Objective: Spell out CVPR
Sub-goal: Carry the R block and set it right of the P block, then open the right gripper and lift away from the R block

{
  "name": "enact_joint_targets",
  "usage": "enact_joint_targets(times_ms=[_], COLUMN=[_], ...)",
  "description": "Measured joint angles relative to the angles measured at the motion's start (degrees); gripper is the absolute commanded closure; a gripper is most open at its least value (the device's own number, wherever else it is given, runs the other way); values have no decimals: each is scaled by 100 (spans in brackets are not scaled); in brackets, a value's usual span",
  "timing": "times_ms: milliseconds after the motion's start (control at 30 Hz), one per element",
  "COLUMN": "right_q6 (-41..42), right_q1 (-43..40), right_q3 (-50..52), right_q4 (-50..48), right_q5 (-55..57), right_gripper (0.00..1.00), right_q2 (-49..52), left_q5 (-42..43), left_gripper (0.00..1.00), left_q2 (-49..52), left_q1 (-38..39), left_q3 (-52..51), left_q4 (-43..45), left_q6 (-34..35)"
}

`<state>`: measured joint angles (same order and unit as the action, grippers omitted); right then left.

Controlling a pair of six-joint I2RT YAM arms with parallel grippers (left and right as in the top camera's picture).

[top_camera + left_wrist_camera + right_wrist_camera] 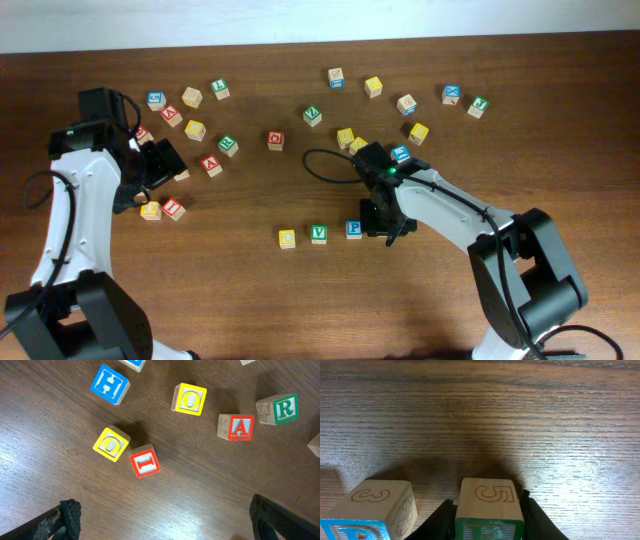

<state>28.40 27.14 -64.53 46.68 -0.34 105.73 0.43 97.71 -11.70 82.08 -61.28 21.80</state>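
Right tool point(489, 522) was clenched on a green block point(490, 495), well back from the worktop point(480, 410) front edge, mid-width. It sat just beside the blue P block point(354, 229), ending a row with the V block point(319, 234) and yellow block point(287, 238). Its letter wasn't readable. Left tool point(165, 512) was released and empty, over a yellow O block point(111, 444) and red I block point(145, 463) near the left edge.

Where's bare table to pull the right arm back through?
Bare: the table strip between the lettered row and the near edge; the middle, between that row and the red block. Crowded: around the left gripper, and yellow blocks behind the right gripper holding the green block.
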Motion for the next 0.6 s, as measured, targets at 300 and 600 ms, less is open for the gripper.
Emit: enact_joint_targets(times_ms=[300,600], right_q6=[-214,-306], right_q1=[0,0], right_q3=[-7,-1036], right_q4=[52,935], right_q5=[0,2], right_gripper=[61,52], right_q2=[0,11], left_q5=[0,0], left_gripper=[1,1], left_q2=[0,0], left_q1=[0,0], left_q3=[0,0], left_q4=[0,-4], left_q6=[0,0])
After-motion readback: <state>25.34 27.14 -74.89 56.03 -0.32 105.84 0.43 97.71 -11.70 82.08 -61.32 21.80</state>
